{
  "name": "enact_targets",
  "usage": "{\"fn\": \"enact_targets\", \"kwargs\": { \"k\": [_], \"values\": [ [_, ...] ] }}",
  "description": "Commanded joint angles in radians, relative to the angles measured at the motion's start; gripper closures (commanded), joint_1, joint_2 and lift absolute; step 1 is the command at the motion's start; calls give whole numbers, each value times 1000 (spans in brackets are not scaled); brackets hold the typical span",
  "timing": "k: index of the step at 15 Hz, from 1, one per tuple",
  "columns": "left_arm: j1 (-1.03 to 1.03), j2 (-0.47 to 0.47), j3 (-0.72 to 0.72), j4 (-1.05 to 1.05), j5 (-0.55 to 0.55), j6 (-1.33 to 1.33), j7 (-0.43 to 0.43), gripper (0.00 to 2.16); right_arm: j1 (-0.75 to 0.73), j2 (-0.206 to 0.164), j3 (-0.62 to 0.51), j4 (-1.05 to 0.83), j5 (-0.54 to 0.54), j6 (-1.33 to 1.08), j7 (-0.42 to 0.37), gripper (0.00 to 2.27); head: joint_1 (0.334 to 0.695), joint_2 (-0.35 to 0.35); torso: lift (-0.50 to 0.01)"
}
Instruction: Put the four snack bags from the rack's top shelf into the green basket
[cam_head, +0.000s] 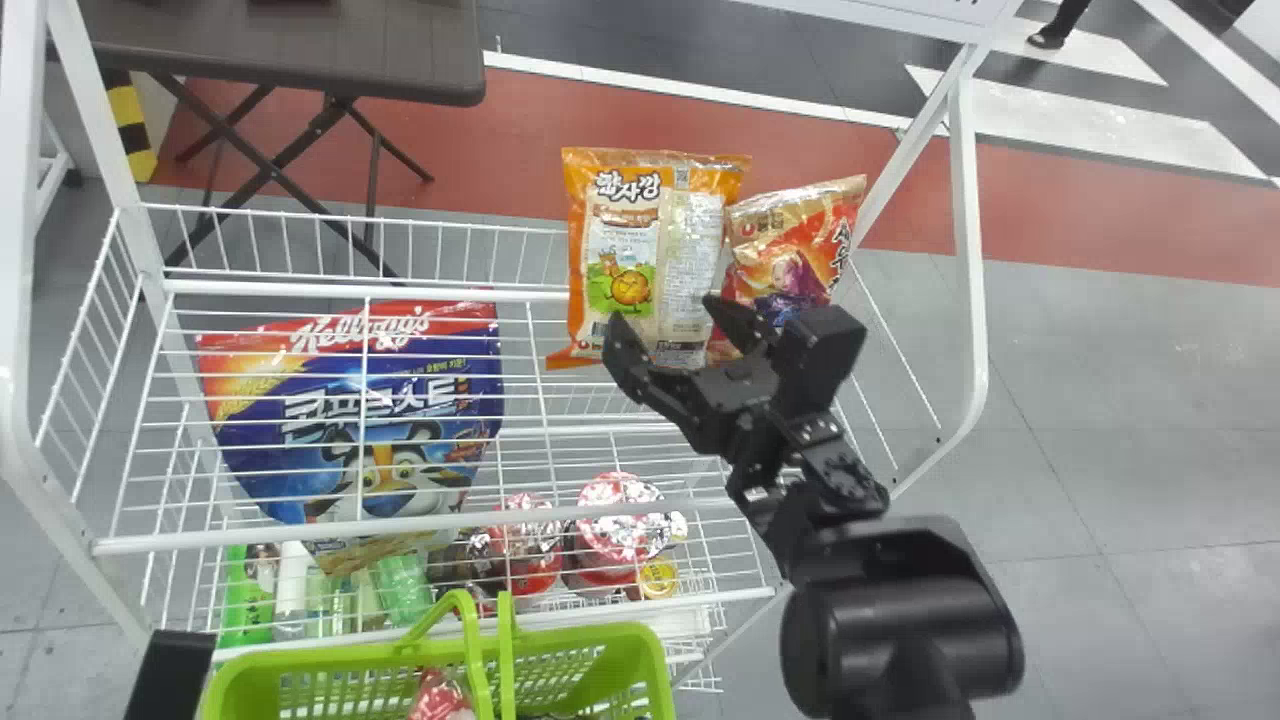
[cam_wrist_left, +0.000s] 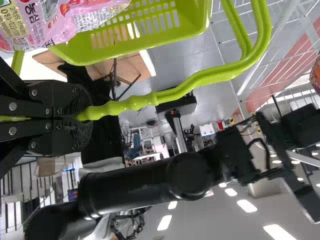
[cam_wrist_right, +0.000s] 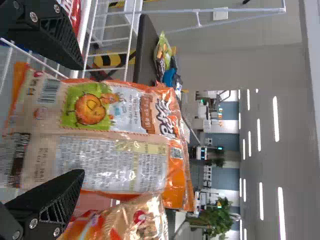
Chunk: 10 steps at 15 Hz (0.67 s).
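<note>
orange snack bag (cam_head: 640, 235) stands just ahead of the right tool (cam_head: 662, 312), spread wide, gripping nothing

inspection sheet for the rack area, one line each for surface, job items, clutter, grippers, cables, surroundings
surface: white wire top shelf, bearing two bags
job's things: orange bag and red bag side by side on the top shelf; pink bag at the green basket
clutter: cereal bag, cups and bottles below the top shelf
grippers: left gripper shut on the basket's handle; right gripper open at the orange bag
cables: nothing seen on the rack
surroundings: brown table and red floor strip beyond the rack
</note>
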Motion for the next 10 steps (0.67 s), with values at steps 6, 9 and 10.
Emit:
{"fn": "enact_targets", "kwargs": {
  "k": [6, 9, 10],
  "values": [
    [-14, 6, 6, 5, 3, 1, -5, 2145, -108, 28, 6, 119, 61, 128, -48, 964, 695, -350, 0],
    [-14, 6, 8, 5, 5, 1, -3, 2145, -116, 28, -2, 118, 47, 196, 36, 2044, 695, -350, 0],
    [-14, 6, 8, 5, 5, 4, -3, 2145, -116, 28, 1, 115, 50, 193, 61, 2084, 695, -350, 0]
  ]
}}
